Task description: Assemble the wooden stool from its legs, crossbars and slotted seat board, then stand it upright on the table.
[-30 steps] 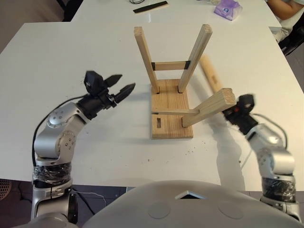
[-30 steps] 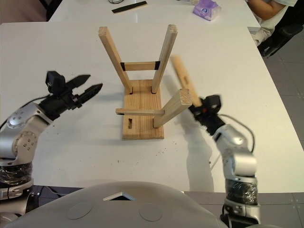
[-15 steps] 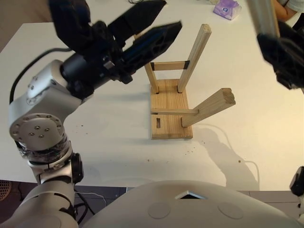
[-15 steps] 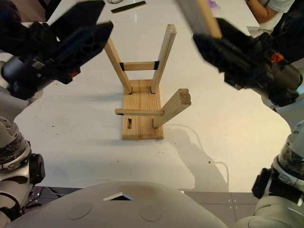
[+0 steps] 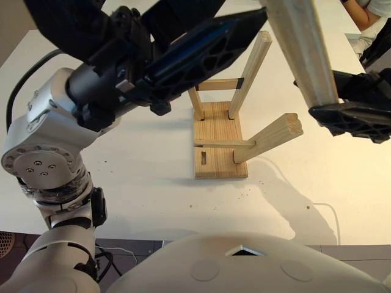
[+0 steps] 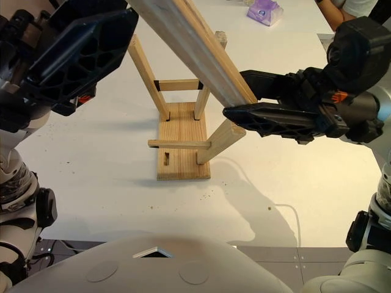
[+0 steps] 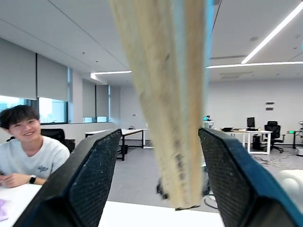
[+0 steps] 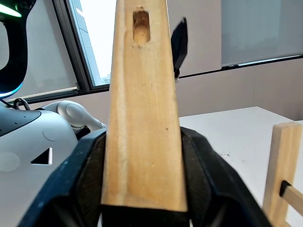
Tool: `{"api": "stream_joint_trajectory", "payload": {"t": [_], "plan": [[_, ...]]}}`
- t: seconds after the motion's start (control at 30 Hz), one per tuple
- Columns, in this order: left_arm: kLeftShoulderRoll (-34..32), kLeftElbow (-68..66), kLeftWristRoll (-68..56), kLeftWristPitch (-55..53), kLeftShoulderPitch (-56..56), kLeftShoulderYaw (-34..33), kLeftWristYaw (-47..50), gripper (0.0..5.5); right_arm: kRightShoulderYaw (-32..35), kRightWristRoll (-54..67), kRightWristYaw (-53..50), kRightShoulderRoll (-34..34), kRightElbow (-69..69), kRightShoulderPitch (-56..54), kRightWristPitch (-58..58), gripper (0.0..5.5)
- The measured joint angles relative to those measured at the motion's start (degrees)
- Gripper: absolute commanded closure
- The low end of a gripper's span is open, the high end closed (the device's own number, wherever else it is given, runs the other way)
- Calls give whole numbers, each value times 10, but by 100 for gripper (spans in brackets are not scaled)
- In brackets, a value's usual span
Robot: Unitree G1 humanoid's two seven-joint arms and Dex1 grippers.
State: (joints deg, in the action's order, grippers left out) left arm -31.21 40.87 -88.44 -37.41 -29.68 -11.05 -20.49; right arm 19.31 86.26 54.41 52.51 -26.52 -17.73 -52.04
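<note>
White table, purple packet at its 1 o'clock, thin cable shadow at 4 o'clock

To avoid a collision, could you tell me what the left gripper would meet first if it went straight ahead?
Most likely the loose leg held by the right gripper; it stands straight before the open left gripper.

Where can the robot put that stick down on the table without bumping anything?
The table is bare left of the seat board, right of it beyond the tilted leg, and along the near edge in front. The middle is crowded: upright legs and crossbars stand on the board. The right gripper holds the loose leg.
</note>
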Motion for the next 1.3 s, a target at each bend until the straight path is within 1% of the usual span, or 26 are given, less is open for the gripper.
{"api": "stream_joint_trajectory", "payload": {"t": [0.27,0.47,0.63,0.87,1.17,1.2,1.3], "plan": [[-19,-3,-3,2,0,1,-9,248,-14,-63,59,11,17,-17,4,346],[-21,-1,-2,5,1,17,-22,248,-53,-133,106,20,0,-26,17,346],[-25,-1,21,7,13,27,-47,248,-65,-165,120,18,5,-40,27,346],[-39,-5,66,4,37,45,-87,346,-72,-190,131,16,2,-45,39,346],[-39,-12,88,8,44,49,-118,346,-82,-214,139,15,-2,-45,52,346],[-39,-13,90,9,44,50,-119,346,-82,-218,138,15,-3,-46,54,310],[-39,-22,99,9,45,50,-119,346,-84,-239,124,9,2,-60,68,275]]}}
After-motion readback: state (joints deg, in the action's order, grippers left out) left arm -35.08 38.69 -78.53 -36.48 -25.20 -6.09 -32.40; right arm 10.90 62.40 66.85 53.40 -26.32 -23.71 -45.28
